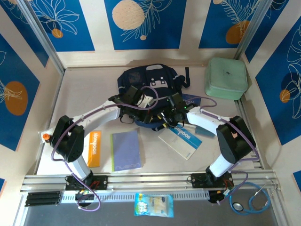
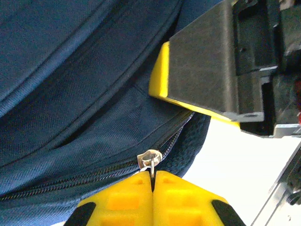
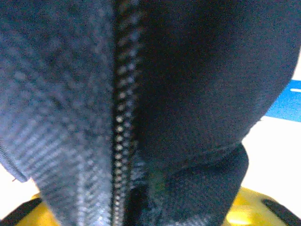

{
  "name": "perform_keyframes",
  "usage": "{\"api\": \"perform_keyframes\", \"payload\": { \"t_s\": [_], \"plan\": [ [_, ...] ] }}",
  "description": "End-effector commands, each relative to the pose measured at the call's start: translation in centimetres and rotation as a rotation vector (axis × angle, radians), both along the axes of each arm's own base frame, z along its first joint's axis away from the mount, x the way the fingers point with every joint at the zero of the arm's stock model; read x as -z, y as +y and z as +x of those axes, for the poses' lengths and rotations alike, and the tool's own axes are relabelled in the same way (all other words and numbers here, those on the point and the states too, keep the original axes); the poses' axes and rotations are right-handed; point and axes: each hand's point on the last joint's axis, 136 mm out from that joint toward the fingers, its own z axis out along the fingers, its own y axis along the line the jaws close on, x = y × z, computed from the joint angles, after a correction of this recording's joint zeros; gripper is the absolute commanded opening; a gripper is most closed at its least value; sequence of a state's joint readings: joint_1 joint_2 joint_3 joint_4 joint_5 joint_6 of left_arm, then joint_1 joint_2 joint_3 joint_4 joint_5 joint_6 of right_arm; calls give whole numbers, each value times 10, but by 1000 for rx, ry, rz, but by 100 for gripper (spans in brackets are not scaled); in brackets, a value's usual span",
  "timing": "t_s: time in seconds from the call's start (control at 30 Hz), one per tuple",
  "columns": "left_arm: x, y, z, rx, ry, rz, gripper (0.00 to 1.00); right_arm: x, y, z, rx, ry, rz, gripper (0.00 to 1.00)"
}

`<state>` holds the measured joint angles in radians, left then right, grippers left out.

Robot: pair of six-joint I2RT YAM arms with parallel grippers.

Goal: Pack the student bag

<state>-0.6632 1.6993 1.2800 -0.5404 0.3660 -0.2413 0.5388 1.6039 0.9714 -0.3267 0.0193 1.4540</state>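
As it lies, bag [image 1: 141,77] opens nearward.

Lab cell w/ alu rails [image 1: 155,178]

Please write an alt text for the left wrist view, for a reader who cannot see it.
The left gripper, its yellow fingers shut, pinches the silver zipper pull of the navy student bag. At upper right, a black finger with a yellow pad lies against the bag; pale table shows beyond.
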Motion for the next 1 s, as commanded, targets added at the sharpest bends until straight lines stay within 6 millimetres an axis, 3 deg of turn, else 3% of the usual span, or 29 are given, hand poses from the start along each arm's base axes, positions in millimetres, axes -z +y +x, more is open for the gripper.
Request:
{"api": "perform_keyframes", "payload": {
  "t_s": [0.0,0.2,0.47,0.6,0.73,0.97],
  "plan": [
    [5,23,-5,58,0,88,0,-8,-16,6,29,-65,-73,29],
    [22,77,7,-20,-27,244,0,-24,-29,9,36,-124,-119,23],
    [42,133,32,-165,-47,403,0,-40,-30,11,15,-164,-120,23],
    [54,149,54,-227,-73,429,0,-50,-23,14,-37,-206,-110,23],
    [70,172,91,-324,-81,462,0,-59,-19,17,-89,-231,-113,23],
    [55,182,134,-424,-140,416,0,-66,0,21,-164,-272,-33,23]
  ]
}}
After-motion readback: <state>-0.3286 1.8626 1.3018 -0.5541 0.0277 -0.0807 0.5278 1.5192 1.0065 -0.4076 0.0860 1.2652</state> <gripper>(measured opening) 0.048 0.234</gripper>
